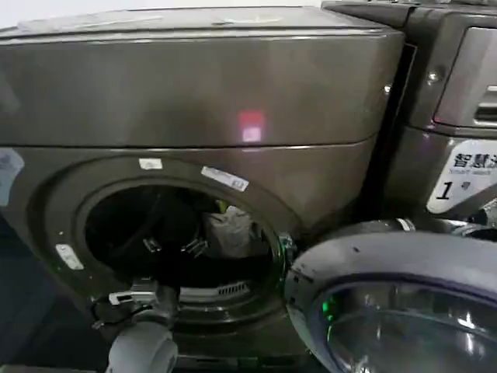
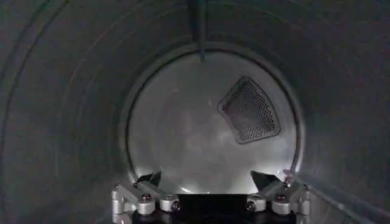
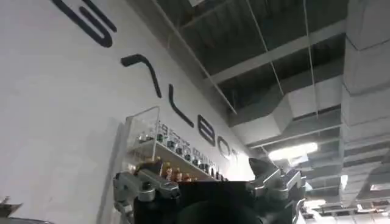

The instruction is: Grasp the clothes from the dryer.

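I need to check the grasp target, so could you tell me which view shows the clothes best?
The head view: the clothes sit as a pale bundle inside the dryer drum, right of the left hand. The left wrist view looks at the drum's rear wall; the right wrist view faces a wall and ceiling.

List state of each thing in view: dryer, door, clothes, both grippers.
dryer: pink-red light lit, drum open.
dryer door: swung open.
clothes: inside the drum, not grasped.
left gripper: open, empty, inside the drum.
right gripper: open, empty, aimed up toward wall and ceiling.
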You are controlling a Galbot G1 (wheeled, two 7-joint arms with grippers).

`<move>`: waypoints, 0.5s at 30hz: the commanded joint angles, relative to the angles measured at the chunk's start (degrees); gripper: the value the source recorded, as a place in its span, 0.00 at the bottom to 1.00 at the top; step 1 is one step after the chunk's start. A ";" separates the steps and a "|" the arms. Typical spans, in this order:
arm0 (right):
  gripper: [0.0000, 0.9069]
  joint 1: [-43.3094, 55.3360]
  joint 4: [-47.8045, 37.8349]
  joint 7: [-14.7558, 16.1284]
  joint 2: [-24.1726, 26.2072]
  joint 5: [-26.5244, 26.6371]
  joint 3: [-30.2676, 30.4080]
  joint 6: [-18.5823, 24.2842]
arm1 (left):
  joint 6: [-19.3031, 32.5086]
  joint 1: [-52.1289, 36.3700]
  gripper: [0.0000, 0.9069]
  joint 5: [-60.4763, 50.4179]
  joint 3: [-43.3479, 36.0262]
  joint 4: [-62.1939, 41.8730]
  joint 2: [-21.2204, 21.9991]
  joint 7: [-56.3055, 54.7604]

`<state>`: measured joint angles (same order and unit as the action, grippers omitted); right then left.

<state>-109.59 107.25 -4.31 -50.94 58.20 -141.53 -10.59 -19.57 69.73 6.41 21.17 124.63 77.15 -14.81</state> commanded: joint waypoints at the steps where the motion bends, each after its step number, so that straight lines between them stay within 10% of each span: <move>1: 1.00 -0.22 0.35 0.17 0.16 -2.57 -1.02 -3.56 | 0.05 -0.24 1.00 -0.05 -0.15 -0.52 0.13 -0.02; 9: 1.00 -0.18 1.68 -2.61 2.08 -8.76 -1.87 -9.23 | 1.90 -4.19 1.00 0.19 -0.93 -6.66 0.64 0.26; 15: 1.00 0.37 0.21 -0.76 2.42 -9.40 -2.27 -5.41 | 2.59 -14.87 1.00 1.52 -2.40 -18.26 2.18 0.41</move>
<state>-109.35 107.90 -5.05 -49.26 51.24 -143.51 -16.19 -17.74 64.36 7.16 19.46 117.46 78.51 -14.51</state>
